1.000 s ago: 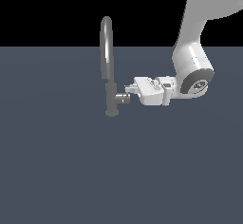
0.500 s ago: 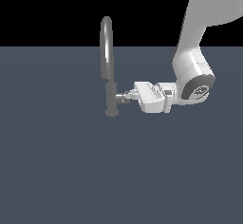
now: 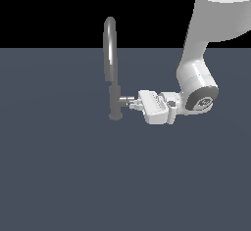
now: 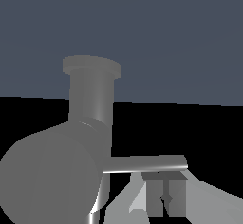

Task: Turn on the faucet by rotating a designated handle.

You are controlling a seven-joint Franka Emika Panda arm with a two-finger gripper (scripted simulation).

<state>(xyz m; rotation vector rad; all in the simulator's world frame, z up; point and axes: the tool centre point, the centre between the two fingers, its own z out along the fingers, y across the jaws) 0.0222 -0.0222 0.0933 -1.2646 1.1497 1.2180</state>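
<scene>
only gripper [image 3: 133, 103], grip state unclear, at handle [image 3: 126, 100] beside faucet [image 3: 112, 68]

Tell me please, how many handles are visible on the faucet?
1. The handle sticks sideways from the faucet body toward the exterior view's right, with the gripper at its end. A handle on the far side could be hidden.

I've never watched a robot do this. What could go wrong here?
The gripper meets the small handle only at its tip, so it might slip off while turning. In the wrist view just a thin pin lever lies by a fingertip; a push could miss. The arm's pressing sideways might strain the slim faucet.
</scene>
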